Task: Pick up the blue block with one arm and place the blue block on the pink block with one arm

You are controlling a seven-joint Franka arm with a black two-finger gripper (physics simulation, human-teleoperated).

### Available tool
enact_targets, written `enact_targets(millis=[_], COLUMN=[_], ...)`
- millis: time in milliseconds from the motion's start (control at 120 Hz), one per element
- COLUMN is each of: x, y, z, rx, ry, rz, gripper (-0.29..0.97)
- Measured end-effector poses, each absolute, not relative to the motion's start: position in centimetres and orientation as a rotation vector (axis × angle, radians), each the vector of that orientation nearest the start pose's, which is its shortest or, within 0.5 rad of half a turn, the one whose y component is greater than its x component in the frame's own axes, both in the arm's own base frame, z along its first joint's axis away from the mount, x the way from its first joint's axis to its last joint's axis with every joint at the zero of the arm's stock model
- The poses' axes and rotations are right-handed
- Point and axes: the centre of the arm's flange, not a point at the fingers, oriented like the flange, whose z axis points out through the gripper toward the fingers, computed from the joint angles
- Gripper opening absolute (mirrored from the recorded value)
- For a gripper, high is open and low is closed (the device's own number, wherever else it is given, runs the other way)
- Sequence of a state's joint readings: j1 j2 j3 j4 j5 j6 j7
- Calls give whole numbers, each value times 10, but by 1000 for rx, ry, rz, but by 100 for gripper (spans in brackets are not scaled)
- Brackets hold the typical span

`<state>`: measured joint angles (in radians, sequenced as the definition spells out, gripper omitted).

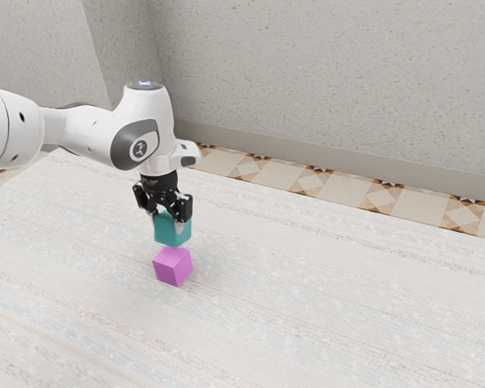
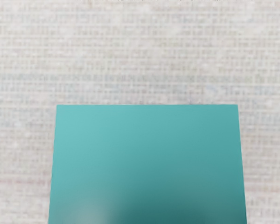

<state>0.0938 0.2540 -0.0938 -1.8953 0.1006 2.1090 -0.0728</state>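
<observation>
Placement is the step in hand: the tool is clenched on the blue block, gripping it from two sides directly over the pink block on the counter. The blocks look nearly touching, though it is unclear whether a gap separates them. A good finish probably means lowering straight down with edges squared, releasing only once the blue block rests flat, then lifting vertically.

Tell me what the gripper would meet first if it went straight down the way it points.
Shut on the blue block, the gripper would press that block onto the pink block just below, though their exact alignment in depth is unclear.
</observation>
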Motion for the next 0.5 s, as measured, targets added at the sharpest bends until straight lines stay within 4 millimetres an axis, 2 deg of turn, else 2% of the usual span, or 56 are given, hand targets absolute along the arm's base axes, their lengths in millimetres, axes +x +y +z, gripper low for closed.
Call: enact_targets(millis=[500], x=[611], y=[13], z=[371], rx=[-3095], ry=[-10], rz=[-30], gripper=[31])
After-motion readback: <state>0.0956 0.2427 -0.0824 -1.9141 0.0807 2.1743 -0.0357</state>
